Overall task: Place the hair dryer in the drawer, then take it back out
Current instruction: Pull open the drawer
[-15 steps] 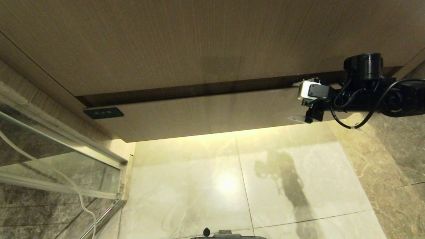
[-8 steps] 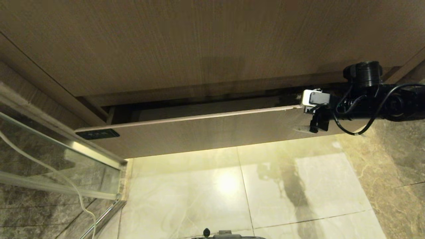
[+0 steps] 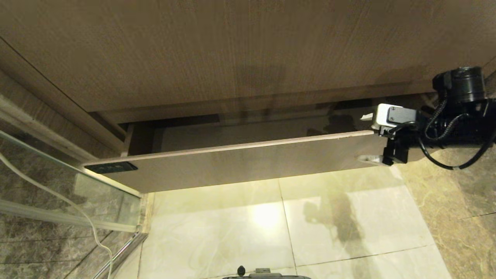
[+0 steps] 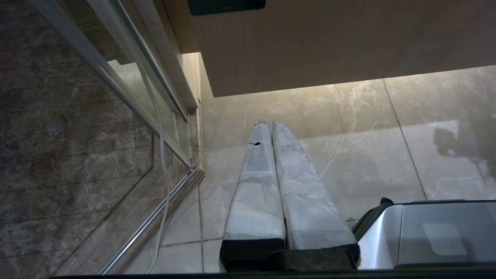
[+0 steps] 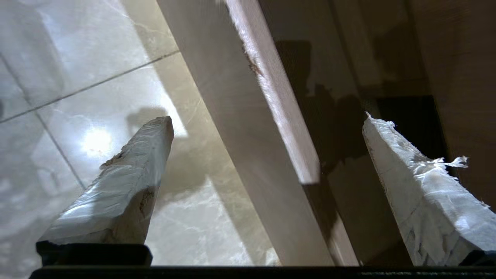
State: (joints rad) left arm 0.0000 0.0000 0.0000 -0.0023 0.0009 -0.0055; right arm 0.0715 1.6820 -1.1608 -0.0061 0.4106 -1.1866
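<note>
Drawer (image 3: 240,164) slid further out | right gripper (image 3: 370,137) spread, straddling its front edge, apparently hooking it.

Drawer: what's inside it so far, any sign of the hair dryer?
The drawer is part open. Only bare pale wood and shadow show inside; no hair dryer visible. Its front still hides the near part.

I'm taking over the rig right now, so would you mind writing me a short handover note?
Right gripper: open, fingers astride the top edge of the drawer front at its right end, one inside, one outside.
Left gripper: shut, parked over the floor, holding nothing.
Drawer: partly pulled out from under the wood panel.
Hair dryer: not in view.
Done: drawer started open.
Left: finish opening, put the dryer in, take it back out.
</note>
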